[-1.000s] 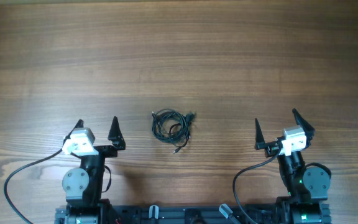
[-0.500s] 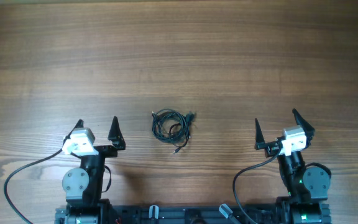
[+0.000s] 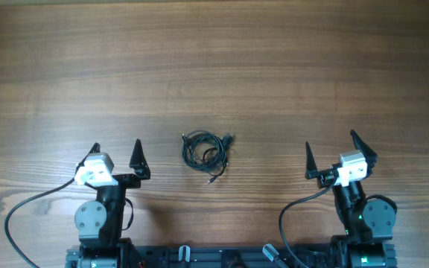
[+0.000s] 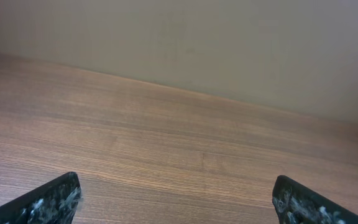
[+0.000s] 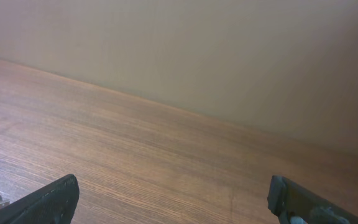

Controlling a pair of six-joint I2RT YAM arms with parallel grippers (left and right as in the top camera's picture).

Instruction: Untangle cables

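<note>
Untangling looks unstarted: the cables [image 3: 205, 152] lie bundled on the surface [image 3: 214, 59] between left gripper [image 3: 116, 146] and right gripper [image 3: 331, 141], jaws wide open, empty

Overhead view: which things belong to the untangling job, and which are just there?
Job: cables, a small tangled bundle between the arms; left gripper and right gripper, fingers open, holding nothing.
Just there: table; thick arm leads running to the robot's base.
</note>
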